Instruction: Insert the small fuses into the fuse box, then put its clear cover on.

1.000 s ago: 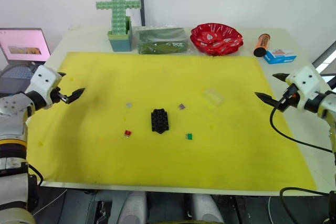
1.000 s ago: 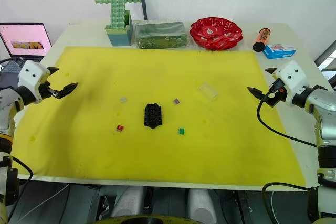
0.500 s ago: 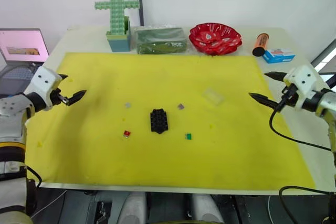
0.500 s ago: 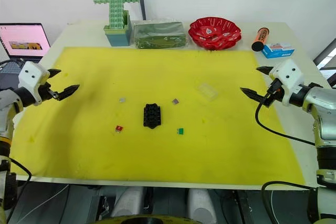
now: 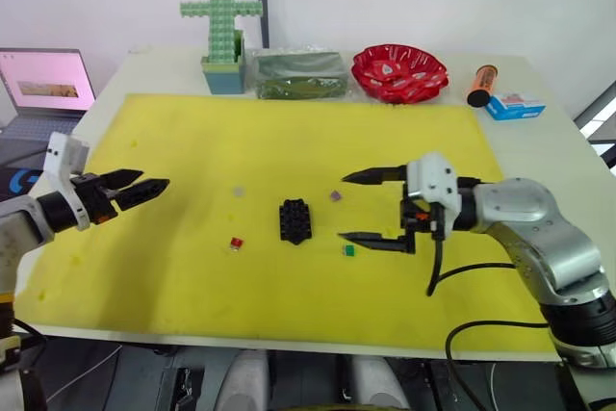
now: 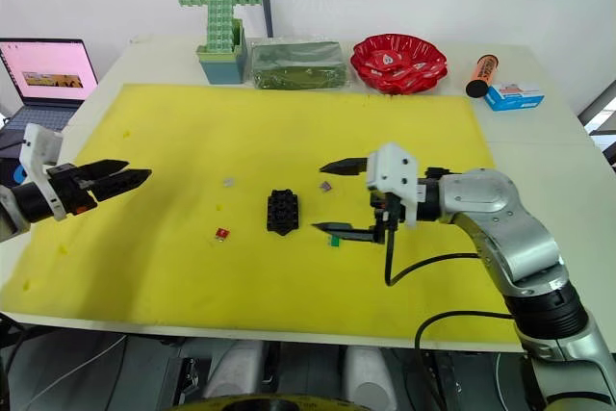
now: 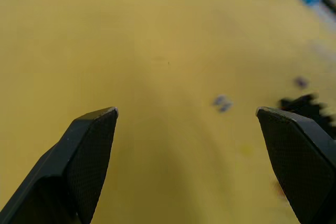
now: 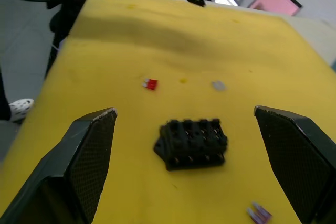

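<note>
Overhead, the right end effector (image 5: 374, 207) hangs wide open and empty between the purple fuse (image 5: 335, 195) and green fuse (image 5: 348, 250), beside the fuse box (image 5: 294, 220) mid-mat, away from every tabletop edge. From the right wrist, the red fuse (image 8: 150, 84) looks light, stiff, probably slippery, best pinched across its flat sides. From the left wrist, the left end effector (image 7: 186, 116) gapes empty.

You are looking at a lab or robot test bench, not a home. A white table (image 6: 539, 113) is sitting against a plain white wall, and a yellow foam mat (image 6: 192, 132) is covering most of it as a work surface. A laptop (image 6: 48, 69) is running beside the table with its screen lit. Props are lining the far edge: a green block cross (image 6: 219, 7), a red bowl (image 6: 398, 63) and a small carton (image 6: 513, 96).
</note>
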